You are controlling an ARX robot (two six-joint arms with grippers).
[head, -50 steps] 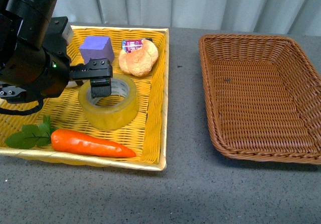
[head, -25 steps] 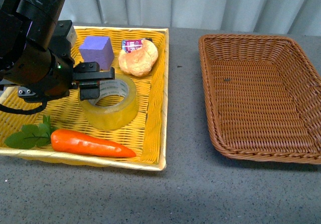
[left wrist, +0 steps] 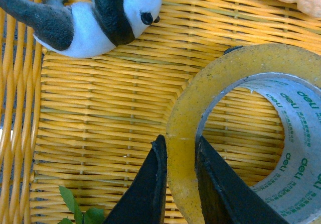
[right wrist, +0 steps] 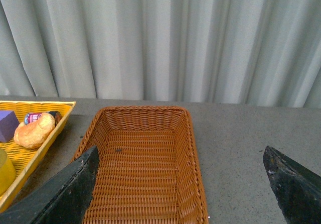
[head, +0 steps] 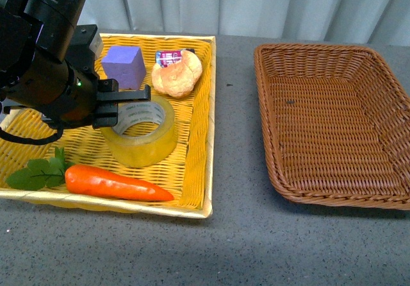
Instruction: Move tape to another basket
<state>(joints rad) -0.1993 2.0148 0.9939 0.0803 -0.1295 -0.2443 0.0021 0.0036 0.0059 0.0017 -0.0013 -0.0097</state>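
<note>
Left gripper point(left wrist: 180, 144) clamps the tape point(left wrist: 220, 66) wall: one finger inside the core, one outside. Tape rests in yellow basket point(head: 205, 126); right gripper point(right wrist: 180, 153) spread wide

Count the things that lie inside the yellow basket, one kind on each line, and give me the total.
tape roll: 1
purple cube: 1
bread roll: 1
small pink-labelled packet: 1
carrot: 1
panda toy: 1 (seen only in the left wrist view)
Total: 6
</note>
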